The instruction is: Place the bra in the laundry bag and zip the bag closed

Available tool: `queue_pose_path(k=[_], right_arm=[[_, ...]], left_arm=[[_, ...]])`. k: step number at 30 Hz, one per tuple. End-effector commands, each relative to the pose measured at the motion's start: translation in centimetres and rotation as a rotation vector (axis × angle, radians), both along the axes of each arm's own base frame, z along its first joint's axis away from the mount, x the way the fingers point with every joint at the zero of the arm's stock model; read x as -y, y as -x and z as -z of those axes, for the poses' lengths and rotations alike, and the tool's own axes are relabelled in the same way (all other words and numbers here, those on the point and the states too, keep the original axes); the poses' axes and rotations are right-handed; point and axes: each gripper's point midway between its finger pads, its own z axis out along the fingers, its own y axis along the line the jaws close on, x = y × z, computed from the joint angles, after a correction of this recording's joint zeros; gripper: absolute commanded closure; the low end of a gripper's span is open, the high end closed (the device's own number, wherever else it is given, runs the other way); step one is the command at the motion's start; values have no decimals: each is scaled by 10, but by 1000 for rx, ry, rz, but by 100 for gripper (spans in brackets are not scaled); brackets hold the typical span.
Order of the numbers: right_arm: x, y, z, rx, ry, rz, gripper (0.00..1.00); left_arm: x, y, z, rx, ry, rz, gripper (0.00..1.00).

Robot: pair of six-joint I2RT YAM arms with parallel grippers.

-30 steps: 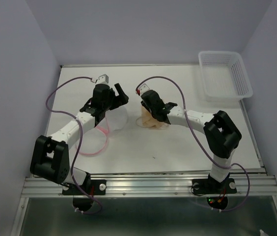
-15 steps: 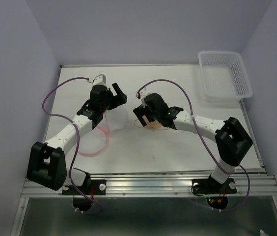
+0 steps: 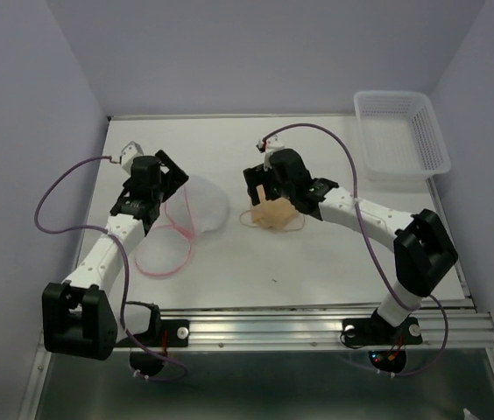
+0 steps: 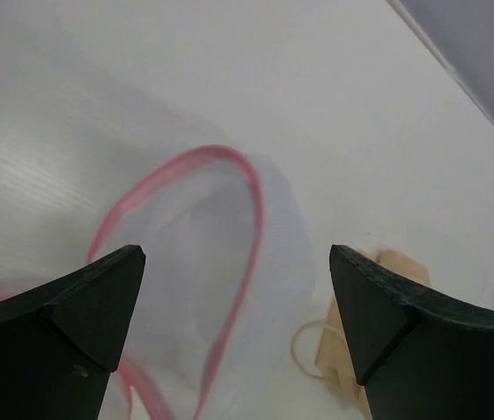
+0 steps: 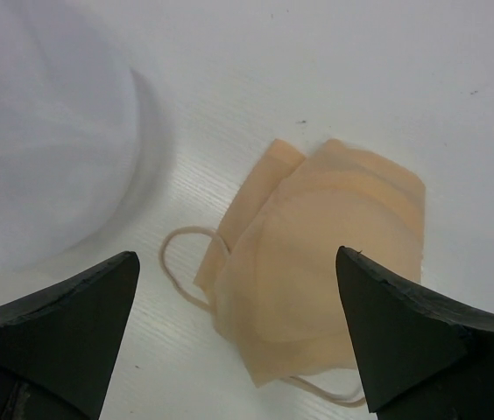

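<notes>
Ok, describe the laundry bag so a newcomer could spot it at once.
On the white table, look at the left half, left of the tan bra. The laundry bag lies there open: see-through white mesh with pink edging, unlike the rigid slotted basket at the far right corner.

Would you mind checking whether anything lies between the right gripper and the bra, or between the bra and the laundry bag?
Nothing visible does. The right gripper hangs over the bra, fingers open; only bare table separates bra and laundry bag.
</notes>
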Motion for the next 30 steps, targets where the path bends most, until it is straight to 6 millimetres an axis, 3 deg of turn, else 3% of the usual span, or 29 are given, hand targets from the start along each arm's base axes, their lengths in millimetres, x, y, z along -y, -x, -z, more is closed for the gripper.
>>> queue_pose_path(k=[1, 3, 4, 5, 6, 7, 8, 10, 11, 12, 13, 14, 16, 20, 21, 22, 23, 26, 30], right_arm=[[-45, -8, -32, 47, -82, -45, 0], [-73, -2, -47, 96, -55, -83, 0], [-79, -5, -36, 99, -8, -53, 0], [-96, -7, -52, 128, -29, -68, 0], [-114, 3, -54, 136, -29, -104, 0], [-124, 1, -40, 125, -9, -103, 0], [-138, 0, -54, 153, -28, -122, 0], [-160, 5, -54, 171, -24, -125, 0], [-171, 3, -35, 159, 5, -137, 0], [-184, 0, -51, 185, -22, -136, 0], [-189, -2, -46, 178, -15, -136, 0], [-196, -7, -25, 158, 11, -137, 0], [-205, -13, -28, 169, 6, -97, 0], [-205, -29, 12, 166, 94, -31, 1], [-205, -27, 7, 177, 101, -18, 3], [-199, -31, 17, 175, 144, 12, 7], [-195, -32, 20, 175, 153, 37, 34], [-181, -36, 10, 200, 162, 108, 70], [-178, -37, -10, 222, 129, 131, 86]], left_arm=[[-56, 28, 31, -121, 27, -259, 1], [-77, 46, 48, -181, 7, -360, 1], [-87, 58, 58, -225, 20, -432, 1], [-96, 65, 63, -245, 13, -474, 1], [-100, 74, 70, -270, 14, -494, 1], [-106, 84, 76, -304, 11, -521, 1], [-108, 89, 75, -294, 30, -547, 1], [-111, 102, 83, -302, 39, -580, 1], [-112, 105, 84, -293, 49, -591, 1], [-112, 110, 81, -268, 66, -596, 1], [-112, 111, 79, -253, 70, -597, 1], [-117, 113, 76, -235, 73, -610, 1], [-121, 116, 69, -196, 69, -614, 1], [-123, 122, 64, -162, 74, -620, 1], [-123, 121, 62, -155, 77, -618, 1], [-123, 121, 63, -154, 73, -615, 1], [-122, 121, 64, -156, 74, -614, 1], [-120, 118, 63, -156, 74, -592, 1], [-113, 108, 58, -135, 91, -540, 1]])
